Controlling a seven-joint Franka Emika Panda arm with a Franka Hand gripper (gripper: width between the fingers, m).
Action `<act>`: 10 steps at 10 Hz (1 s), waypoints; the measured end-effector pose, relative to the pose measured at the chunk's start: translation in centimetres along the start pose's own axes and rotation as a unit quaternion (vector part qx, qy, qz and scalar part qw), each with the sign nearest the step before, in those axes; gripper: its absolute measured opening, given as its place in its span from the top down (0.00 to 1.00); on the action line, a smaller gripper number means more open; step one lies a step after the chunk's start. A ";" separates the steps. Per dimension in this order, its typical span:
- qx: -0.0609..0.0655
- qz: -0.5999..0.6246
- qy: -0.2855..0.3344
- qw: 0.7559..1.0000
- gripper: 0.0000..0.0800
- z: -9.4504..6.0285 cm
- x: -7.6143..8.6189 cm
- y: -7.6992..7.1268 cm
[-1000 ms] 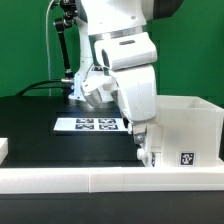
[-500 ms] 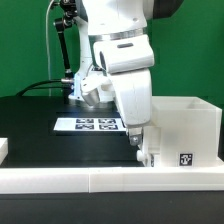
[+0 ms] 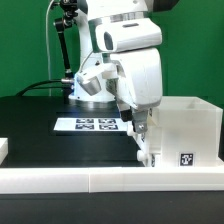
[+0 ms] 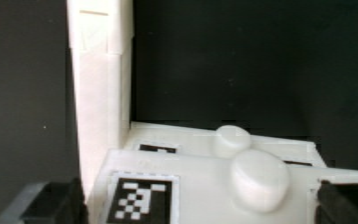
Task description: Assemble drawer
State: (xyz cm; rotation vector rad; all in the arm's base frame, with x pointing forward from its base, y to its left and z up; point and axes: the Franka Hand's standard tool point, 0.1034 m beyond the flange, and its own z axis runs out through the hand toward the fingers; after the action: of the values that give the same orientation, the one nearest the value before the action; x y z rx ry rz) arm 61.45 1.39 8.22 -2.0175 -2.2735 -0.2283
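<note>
- The white drawer box (image 3: 180, 135) stands on the black desk (image 3: 40, 125) at the exterior view's right, open at the top; what lies inside it cannot be seen from this angle.
- A square marker tag (image 3: 186, 158) sits on the box's near wall, low down.
- The robot arm (image 3: 130, 60) leans over the box's left wall in the exterior view, and the fingers (image 3: 139, 131) hang right at that wall's edge, well above the desk.
- The fingers are apart: the exterior view shows them small, but the wrist view shows dark blurred tips at the corners.
- In the wrist view a long white rail lies flat on the desk, with a white piece bearing a rounded knob (image 4: 259, 172) and a tag close beneath the camera.
- The marker board (image 3: 92, 125) lies flat on the desk just beside the box, behind the fingers.
- A long white rail (image 3: 100, 180) runs along the desk's near edge.
</note>
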 end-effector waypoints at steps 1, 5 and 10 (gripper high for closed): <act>0.003 0.005 0.000 1.000 0.19 0.3 -0.1 -0.2; 0.004 0.014 0.001 1.000 0.19 0.8 -0.1 -0.3; 0.005 0.041 -0.012 0.999 0.19 0.9 0.9 -0.1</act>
State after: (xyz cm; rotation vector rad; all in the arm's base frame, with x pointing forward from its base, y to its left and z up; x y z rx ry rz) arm 61.28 2.39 7.45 -2.1145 -2.1963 -0.1871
